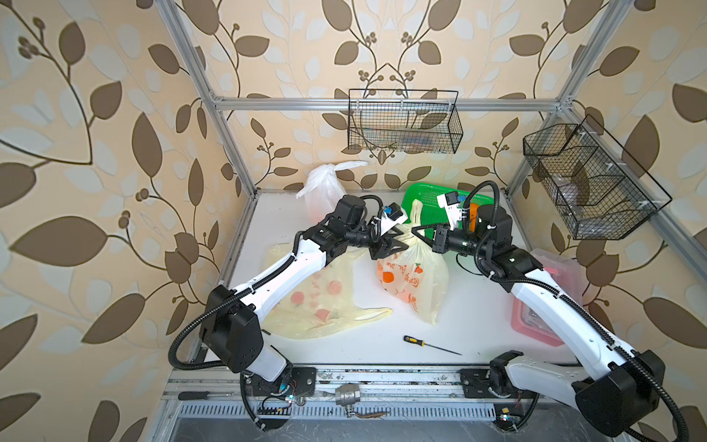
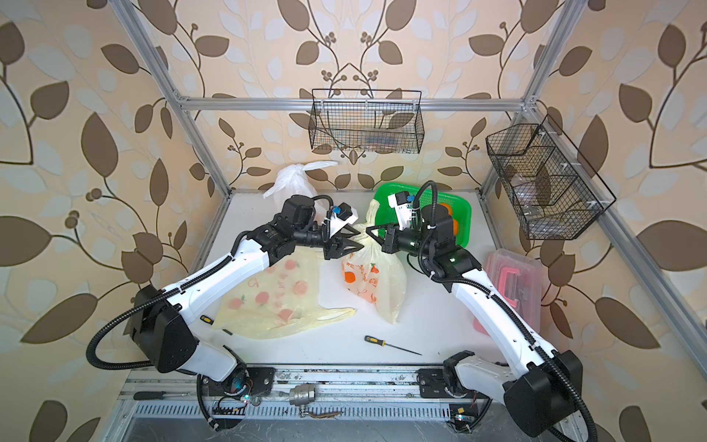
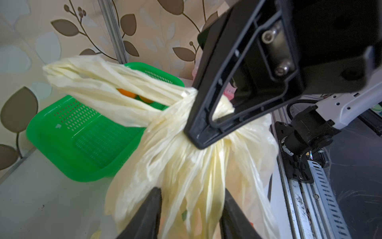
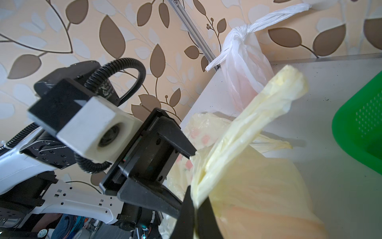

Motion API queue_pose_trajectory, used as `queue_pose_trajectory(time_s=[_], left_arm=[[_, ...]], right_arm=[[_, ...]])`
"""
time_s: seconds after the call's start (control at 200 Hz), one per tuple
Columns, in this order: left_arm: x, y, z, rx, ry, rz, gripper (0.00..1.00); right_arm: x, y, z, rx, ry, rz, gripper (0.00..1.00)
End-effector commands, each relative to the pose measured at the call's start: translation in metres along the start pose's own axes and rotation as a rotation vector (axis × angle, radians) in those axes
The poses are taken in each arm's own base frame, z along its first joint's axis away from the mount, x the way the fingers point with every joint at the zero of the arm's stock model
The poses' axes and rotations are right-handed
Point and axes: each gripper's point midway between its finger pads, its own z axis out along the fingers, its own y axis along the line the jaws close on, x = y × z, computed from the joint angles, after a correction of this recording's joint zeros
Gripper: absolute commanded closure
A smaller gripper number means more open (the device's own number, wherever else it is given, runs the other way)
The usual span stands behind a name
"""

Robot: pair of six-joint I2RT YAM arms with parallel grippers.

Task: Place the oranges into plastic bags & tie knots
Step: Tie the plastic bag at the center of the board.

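Tying stage: you are working the neck of the pale yellow crinkly plastic bag with orange fruit prints (image 1: pixel 413 275), which is standing upright in the middle of the white table (image 1: pixel 478 325), just in front of the rigid green mesh basket (image 1: pixel 422 195)

- Right gripper (image 1: pixel 416 230): its jaws are clamping tight on that bag's gathered neck, with one pale strap end (image 4: pixel 285 89) sticking up free beyond them
- Left gripper (image 1: pixel 401 239): it is standing with jaws apart, with film from the bag's shoulder lying between the fingers (image 3: pixel 148 213) but not visibly pinched
- Small round oranges (image 3: pixel 126 93): a few are sitting in the basket; the bag's contents are showing only as an orange tint
- Translucent white bag (image 1: pixel 321 187): it is standing knotted at the back
- Second printed yellow bag (image 1: pixel 317 302): it is lying flat, partly under the left arm

Next, by my judgement: you are needing the left jaws to close on the free strap and draw it through while the right is holding the neck; film this thin is likely to slip or tear under a hard pull
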Motion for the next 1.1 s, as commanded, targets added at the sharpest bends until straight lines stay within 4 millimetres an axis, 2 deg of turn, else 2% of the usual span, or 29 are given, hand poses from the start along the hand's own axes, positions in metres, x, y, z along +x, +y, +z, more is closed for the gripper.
queue_pose_trajectory(time_s=[0.0,0.165,0.4,0.445,0.52,0.57,0.785,0.925,1.095], left_arm=[[-0.022,-0.011,-0.008,0.064,-0.056,0.036,0.54],[-0.022,-0.014,-0.007,0.090,-0.058,0.020,0.57],[-0.019,-0.018,-0.009,0.100,-0.054,0.008,0.74],[-0.019,-0.018,-0.010,0.099,-0.054,0.006,0.74],[-0.019,-0.021,-0.010,0.107,-0.054,0.000,0.65],[-0.020,-0.023,-0.011,0.120,-0.058,0.000,0.65],[-0.024,-0.032,-0.017,0.151,-0.067,0.002,0.92],[-0.021,-0.036,-0.019,0.157,-0.057,-0.001,1.00],[-0.019,-0.033,-0.022,0.118,-0.047,0.014,1.00]], right_arm=[[-0.015,0.017,-0.001,-0.045,-0.027,-0.045,1.00],[-0.015,0.017,-0.001,-0.041,-0.031,-0.044,1.00],[-0.017,0.015,-0.001,-0.030,-0.042,-0.043,1.00],[-0.017,0.015,-0.001,-0.026,-0.042,-0.043,1.00],[-0.016,0.014,-0.001,-0.024,-0.042,-0.042,1.00],[-0.017,0.015,-0.001,-0.027,-0.043,-0.044,1.00],[-0.017,0.013,-0.001,-0.006,-0.048,-0.048,1.00],[-0.018,0.012,-0.003,0.005,-0.056,-0.053,1.00],[-0.018,0.004,-0.004,0.049,-0.062,-0.069,1.00]])
